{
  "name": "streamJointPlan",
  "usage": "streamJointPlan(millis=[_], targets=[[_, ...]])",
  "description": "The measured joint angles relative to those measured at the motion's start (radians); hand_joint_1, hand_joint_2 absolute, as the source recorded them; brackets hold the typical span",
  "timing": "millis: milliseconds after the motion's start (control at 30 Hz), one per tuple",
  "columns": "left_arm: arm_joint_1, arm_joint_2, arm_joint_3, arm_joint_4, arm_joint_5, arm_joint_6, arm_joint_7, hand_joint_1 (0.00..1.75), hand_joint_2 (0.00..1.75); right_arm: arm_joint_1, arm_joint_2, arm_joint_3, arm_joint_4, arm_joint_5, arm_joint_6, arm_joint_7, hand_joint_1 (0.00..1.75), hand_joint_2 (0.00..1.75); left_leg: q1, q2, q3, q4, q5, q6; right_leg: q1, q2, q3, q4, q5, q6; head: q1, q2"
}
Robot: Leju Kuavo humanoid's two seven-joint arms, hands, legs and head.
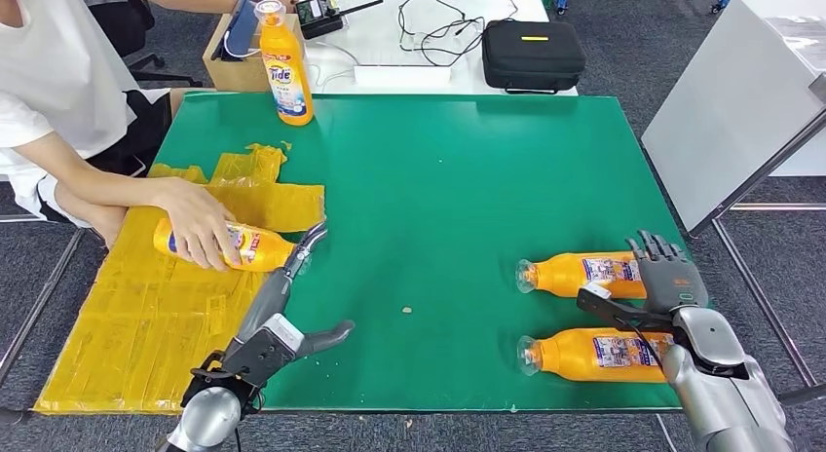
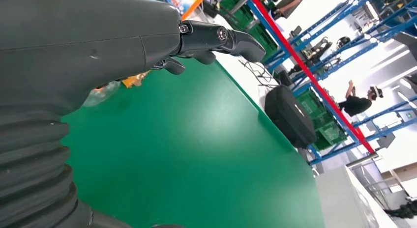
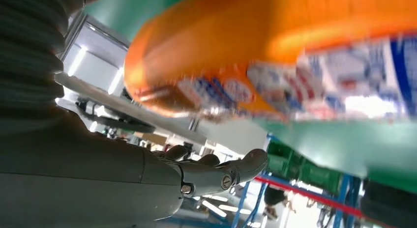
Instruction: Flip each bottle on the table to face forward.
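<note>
Right hand (image 1: pixel 666 275) open-fingered beside two lying orange detergent bottles (image 1: pixel 584 274); left hand (image 1: pixel 292 306) open, empty. Next: grasp nearer bottle (image 1: pixel 594 355), turn label forward.

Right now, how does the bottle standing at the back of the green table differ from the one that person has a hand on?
The back bottle stands upright near the green mat's far edge; the person's bottle lies on its side. Nobody touches the back bottle, while the person's hand presses on the lying one. The back bottle stands on bare green mat; the lying one rests at the yellow sheet. Both are orange with similar labels.
</note>
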Motion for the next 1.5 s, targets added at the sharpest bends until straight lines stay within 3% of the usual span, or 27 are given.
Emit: streamJointPlan(millis=[367,400,500,533,567,1200,1500], targets=[[-0.013,-0.002,-0.017,0.029,0.011,-0.008,-0.004,0.00,1.75,-0.060,0.000,0.041,0.137,0.036,-0.018,-0.004,0.00,1.75,0.000,0.001,0.002,0.000,0.000,0.000,0.000,0.000,0.001,0.000,0.000,0.000,0.000,0.000],[-0.014,-0.002,-0.018,0.030,0.012,-0.008,-0.005,0.00,1.75,-0.064,0.000,0.043,0.143,0.037,-0.017,-0.004,0.17,1.75,0.000,0.001,0.002,0.000,0.000,0.000,0.000,0.000,0.001,0.000,0.001,0.001,0.000,0.000],[-0.015,-0.002,-0.022,0.035,0.017,-0.008,-0.006,0.00,1.75,-0.078,0.000,0.055,0.167,0.056,-0.007,0.003,1.40,1.75,0.000,0.002,0.003,0.000,0.001,0.001,0.000,0.000,0.002,0.000,0.001,0.001,0.000,0.000],[-0.016,-0.003,-0.023,0.037,0.018,-0.008,-0.007,0.00,1.75,-0.085,0.000,0.061,0.178,0.066,-0.003,0.007,1.67,1.75,0.000,0.002,0.003,0.000,0.001,0.001,0.000,0.000,0.002,0.000,0.001,0.001,0.000,0.000],[-0.016,-0.003,-0.025,0.039,0.019,-0.008,-0.007,0.00,1.75,-0.090,0.000,0.069,0.191,0.076,0.001,0.011,1.73,1.75,0.000,0.003,0.004,0.000,0.001,0.001,0.000,0.000,0.002,-0.001,0.001,0.001,0.000,0.000],[-0.017,-0.003,-0.033,0.056,0.023,-0.008,-0.009,0.00,1.75,-0.131,0.007,0.117,0.274,0.099,-0.033,0.041,1.75,1.75,0.000,0.000,0.006,0.000,0.002,0.003,0.000,0.000,0.006,-0.001,0.002,0.002,0.000,0.000],[0.001,-0.003,-0.034,0.046,0.014,-0.023,0.013,0.00,1.75,-0.036,0.075,0.068,0.156,0.110,-0.280,0.144,1.75,1.75,0.000,0.000,0.004,0.000,0.002,0.002,0.000,0.000,0.004,0.000,0.002,0.002,0.000,0.000]])
